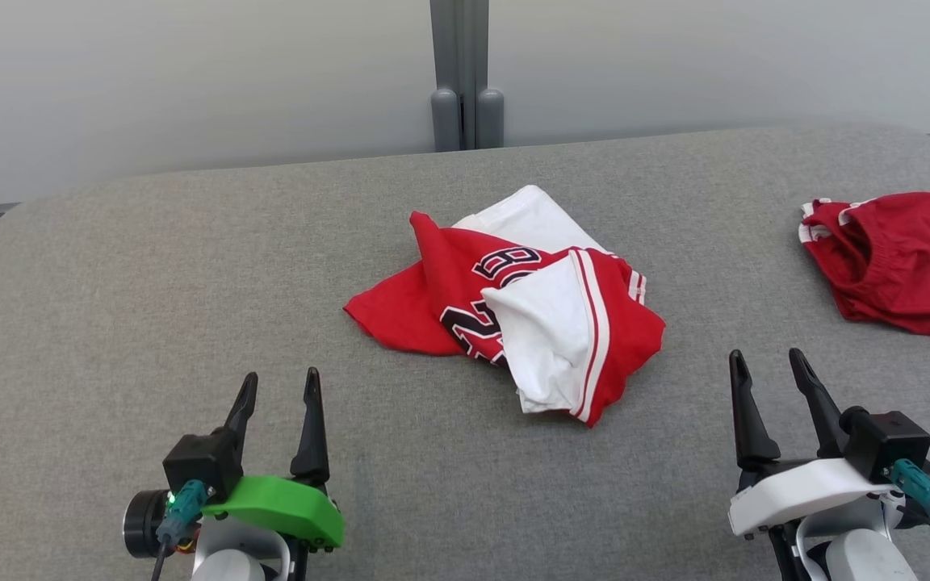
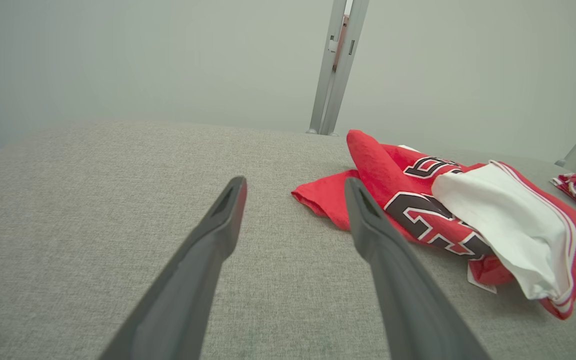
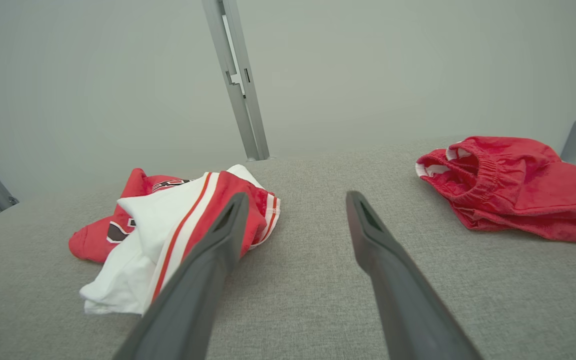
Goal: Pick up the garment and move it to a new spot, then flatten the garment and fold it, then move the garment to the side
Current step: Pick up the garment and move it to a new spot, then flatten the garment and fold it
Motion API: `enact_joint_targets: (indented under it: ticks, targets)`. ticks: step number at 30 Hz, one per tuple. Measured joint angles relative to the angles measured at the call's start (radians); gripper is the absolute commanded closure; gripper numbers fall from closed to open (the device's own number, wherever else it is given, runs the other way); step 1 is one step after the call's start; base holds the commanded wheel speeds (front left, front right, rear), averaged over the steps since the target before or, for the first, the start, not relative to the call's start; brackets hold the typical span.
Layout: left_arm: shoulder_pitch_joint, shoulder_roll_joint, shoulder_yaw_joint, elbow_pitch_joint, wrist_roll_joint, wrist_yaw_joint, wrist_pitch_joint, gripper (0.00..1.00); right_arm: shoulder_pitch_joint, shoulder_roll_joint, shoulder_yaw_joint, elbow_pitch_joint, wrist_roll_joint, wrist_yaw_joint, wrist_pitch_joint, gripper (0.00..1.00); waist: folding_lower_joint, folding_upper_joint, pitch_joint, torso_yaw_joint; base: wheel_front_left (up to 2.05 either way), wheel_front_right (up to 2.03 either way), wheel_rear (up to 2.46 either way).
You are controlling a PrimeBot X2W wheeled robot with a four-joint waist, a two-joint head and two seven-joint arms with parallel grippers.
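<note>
A crumpled red and white garment (image 1: 513,307) with black numbers lies in a heap at the middle of the grey table (image 1: 190,266). It also lies right of the fingers in the left wrist view (image 2: 468,205) and left of them in the right wrist view (image 3: 168,220). My left gripper (image 1: 281,386) stands open near the front left, well short of the heap. My right gripper (image 1: 768,361) stands open at the front right, apart from the cloth. Nothing is between either pair of fingers (image 2: 203,260) (image 3: 388,265).
Red shorts (image 1: 901,258) with an elastic waistband lie bunched at the table's far right edge, also in the right wrist view (image 3: 513,185). A grey post (image 1: 465,73) stands behind the table's rounded back edge, in front of a pale wall.
</note>
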Motion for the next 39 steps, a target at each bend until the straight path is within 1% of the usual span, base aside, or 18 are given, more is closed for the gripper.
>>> enact_joint_targets:
  ticks: [9, 18, 26, 30, 33, 39]
  targets:
    - [0.003, -0.019, 0.04, 0.002, 0.035, -0.026, 0.0, 0.0, -0.009, 0.0, 0.002, 0.005, -0.002, 0.0, 0.0, 0.0, 0.0, 0.0, 0.011, -0.003, 0.0, 0.0, 0.0]
    - [0.003, -0.032, 0.057, 0.012, 0.063, -0.044, 0.0, 0.0, -0.011, 0.0, 0.0, 0.002, -0.012, 0.0, 0.0, 0.0, 0.0, 0.0, 0.018, 0.009, 0.0, 0.0, 0.0]
    - [-0.002, -0.037, 0.063, 0.007, 0.073, -0.053, 0.0, 0.0, -0.074, 0.0, 0.005, 0.015, -0.066, 0.0, 0.007, 0.0, 0.0, 0.0, 0.048, 0.037, 0.0, 0.0, 0.0]
    - [-0.012, -0.038, 0.065, 0.003, 0.074, -0.055, 0.0, 0.0, -0.159, 0.0, 0.009, 0.045, -0.113, 0.0, 0.066, 0.0, 0.0, 0.0, 0.068, 0.062, 0.0, 0.0, 0.0]
    - [-0.021, -0.038, 0.063, -0.003, 0.072, -0.057, 0.0, 0.0, -0.238, 0.0, 0.022, 0.086, -0.139, 0.0, 0.138, 0.0, 0.0, 0.0, 0.083, 0.085, 0.0, 0.0, 0.0]
    - [-0.031, -0.039, 0.035, -0.017, 0.04, -0.042, 0.0, 0.0, -0.394, 0.0, 0.008, 0.221, -0.213, 0.0, 0.282, 0.0, 0.0, 0.0, 0.112, 0.141, 0.0, 0.0, 0.0]
